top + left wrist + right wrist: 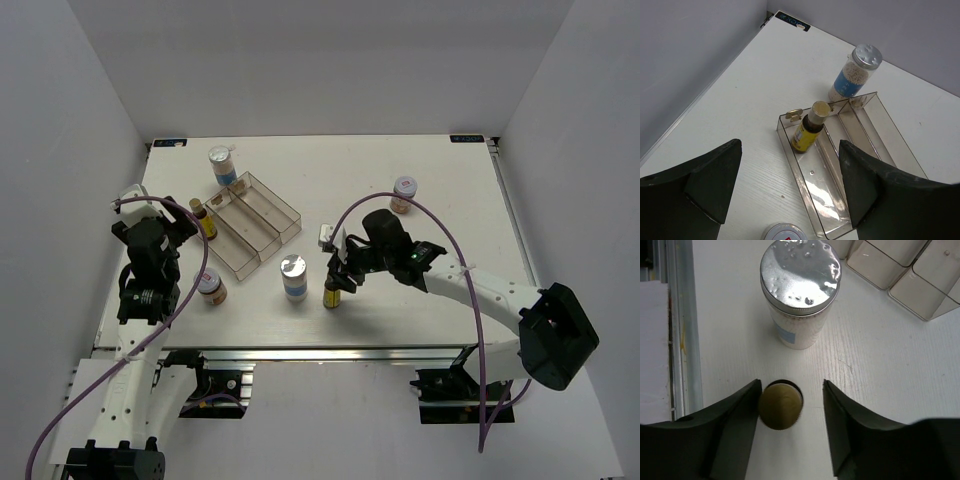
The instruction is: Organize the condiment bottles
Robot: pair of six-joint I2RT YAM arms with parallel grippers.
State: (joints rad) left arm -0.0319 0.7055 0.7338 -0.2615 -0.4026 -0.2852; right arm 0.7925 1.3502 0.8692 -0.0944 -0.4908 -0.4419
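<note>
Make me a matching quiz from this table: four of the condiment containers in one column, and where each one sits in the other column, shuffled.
Things
1. Slim yellow bottle on the left
2. Slim yellow bottle on the right
3. Tall silver-lidded jar nearer the arms
4. Squat brownish pale-lidded jar on the right

Places
A. Alone on the table, well away from the tray
B. Inside the clear plastic divided tray
C. Between the open fingers of the right gripper
D. Outside the tray, close to its near end

Pairs: 1-B, 2-C, 3-D, 4-A
</note>
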